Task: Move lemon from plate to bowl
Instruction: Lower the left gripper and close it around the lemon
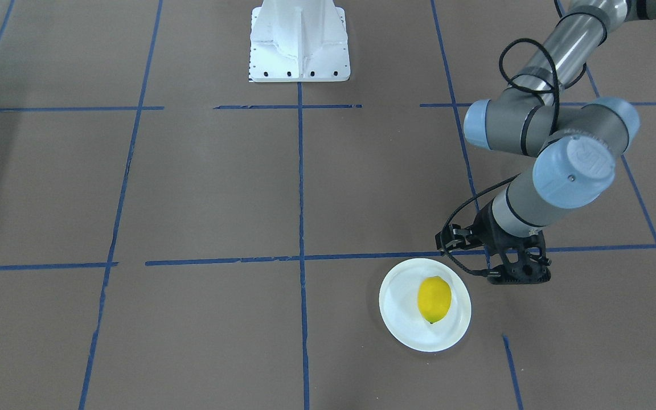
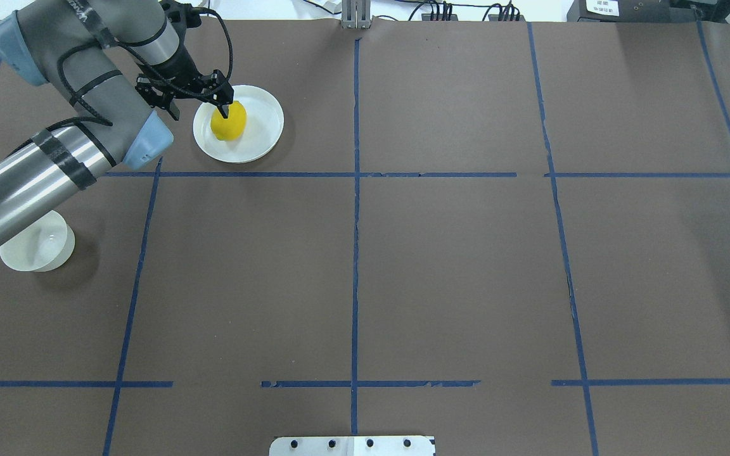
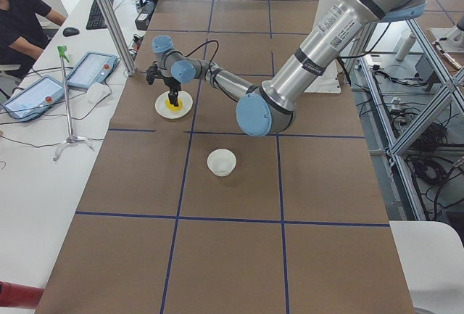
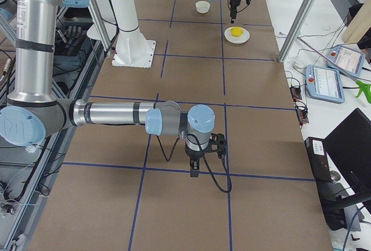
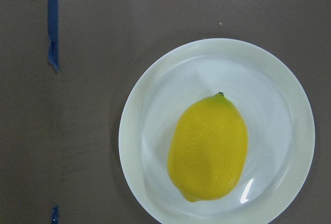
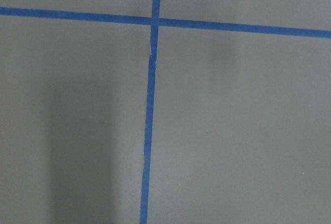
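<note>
The yellow lemon (image 1: 434, 299) lies on the flat white plate (image 1: 399, 310) at the far left of the table. It also shows in the overhead view (image 2: 230, 126) and fills the left wrist view (image 5: 208, 149), lying on the plate (image 5: 150, 131). My left gripper (image 2: 224, 114) hangs above the plate's near-left part, over the lemon and apart from it; its fingers are open and empty. The small deep white bowl (image 2: 37, 248) stands nearer my base, partly under my left forearm. My right gripper (image 4: 194, 173) hovers over bare table far away; it is empty, but I cannot tell whether it is open or closed.
The brown table is crossed by blue tape lines (image 2: 355, 174). The white robot base (image 1: 299, 42) stands at the near middle edge. Operators' tablets (image 3: 90, 67) and a stand lie on the side bench beyond the plate.
</note>
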Robot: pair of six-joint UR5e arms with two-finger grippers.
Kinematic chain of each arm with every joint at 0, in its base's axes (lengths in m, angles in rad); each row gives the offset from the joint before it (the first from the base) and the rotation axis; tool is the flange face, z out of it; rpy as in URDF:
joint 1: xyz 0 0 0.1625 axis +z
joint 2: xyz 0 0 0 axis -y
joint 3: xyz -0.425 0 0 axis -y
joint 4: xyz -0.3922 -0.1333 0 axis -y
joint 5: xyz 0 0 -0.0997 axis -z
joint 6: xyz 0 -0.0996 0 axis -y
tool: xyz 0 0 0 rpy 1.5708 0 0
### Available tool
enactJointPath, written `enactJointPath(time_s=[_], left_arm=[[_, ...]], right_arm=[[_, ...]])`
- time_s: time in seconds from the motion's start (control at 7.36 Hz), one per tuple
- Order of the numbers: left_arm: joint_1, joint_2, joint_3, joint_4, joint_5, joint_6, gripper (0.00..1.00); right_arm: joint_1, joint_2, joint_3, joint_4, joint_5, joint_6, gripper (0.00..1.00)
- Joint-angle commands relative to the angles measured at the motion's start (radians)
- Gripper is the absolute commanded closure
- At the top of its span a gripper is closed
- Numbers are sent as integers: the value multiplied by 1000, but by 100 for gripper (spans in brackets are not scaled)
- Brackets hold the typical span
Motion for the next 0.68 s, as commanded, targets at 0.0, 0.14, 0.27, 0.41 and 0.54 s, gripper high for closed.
enactJointPath(time_s=[0.0,0.14,0.27,0.41,0.54], left_arm=[[1,-72,117,-25,21,-2,0],[2,-74,166,-93,21,-17,0],[2,-92,216,-124,21,-22,0],[4,-112,253,-132,21,-22,0],[5,-114,257,-140,21,-23,0]], right_arm=[[0,0,0,0,0,0,0],[0,0,0,0,2,0,0],[0,0,0,0,0,0,0],[0,0,0,0,0,0,0],[0,0,0,0,0,0,0]])
